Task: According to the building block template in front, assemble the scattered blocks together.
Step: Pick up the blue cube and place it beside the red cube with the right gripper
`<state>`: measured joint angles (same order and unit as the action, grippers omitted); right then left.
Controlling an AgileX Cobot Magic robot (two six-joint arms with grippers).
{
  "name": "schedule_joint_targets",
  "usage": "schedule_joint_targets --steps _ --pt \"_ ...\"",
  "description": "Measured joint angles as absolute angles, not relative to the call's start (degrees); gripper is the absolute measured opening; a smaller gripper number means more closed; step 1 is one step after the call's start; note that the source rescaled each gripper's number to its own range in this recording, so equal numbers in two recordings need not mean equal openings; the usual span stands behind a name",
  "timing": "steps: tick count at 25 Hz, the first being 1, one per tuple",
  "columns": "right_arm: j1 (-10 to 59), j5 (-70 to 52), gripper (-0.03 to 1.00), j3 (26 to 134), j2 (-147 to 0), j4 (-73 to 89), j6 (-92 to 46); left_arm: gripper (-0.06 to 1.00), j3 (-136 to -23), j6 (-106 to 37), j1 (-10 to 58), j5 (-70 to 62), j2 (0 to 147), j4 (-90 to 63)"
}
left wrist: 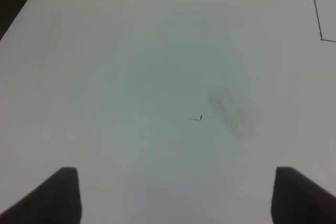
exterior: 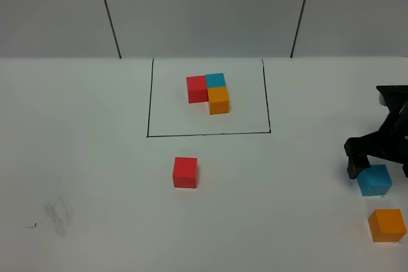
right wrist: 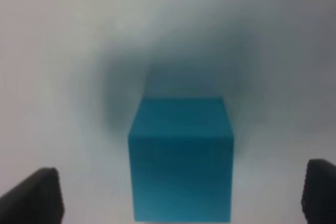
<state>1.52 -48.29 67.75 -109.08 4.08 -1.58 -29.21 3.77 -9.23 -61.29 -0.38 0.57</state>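
Note:
The building block template (exterior: 210, 92), an L of joined red, blue and orange cubes, sits inside a black-line rectangle (exterior: 148, 106) at the back centre. A loose red cube (exterior: 185, 172) lies in front of that rectangle. At the right edge, a loose blue cube (exterior: 374, 179) rests on the table with my right gripper (exterior: 379, 164) straddling it, jaws open. In the right wrist view the blue cube (right wrist: 181, 158) stands between the two fingertips (right wrist: 37, 192) with gaps on both sides. A loose orange cube (exterior: 387, 225) lies nearer the front right. My left gripper (left wrist: 176, 192) is open over bare table.
A grey smudge (exterior: 58, 211) and a small black mark (exterior: 30, 225) are on the white table (exterior: 95, 157) at the front left; the smudge (left wrist: 231, 111) shows under the left wrist view too. A grey panelled wall (exterior: 204, 11) stands behind the table.

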Motion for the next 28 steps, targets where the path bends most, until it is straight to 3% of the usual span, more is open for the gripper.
schedule_joint_targets --steps 28 --pt "1.52 -45.53 0.85 67.75 -114.05 4.19 -1.58 1.0 -29.21 3.83 -9.23 -61.29 -0.38 0.57"
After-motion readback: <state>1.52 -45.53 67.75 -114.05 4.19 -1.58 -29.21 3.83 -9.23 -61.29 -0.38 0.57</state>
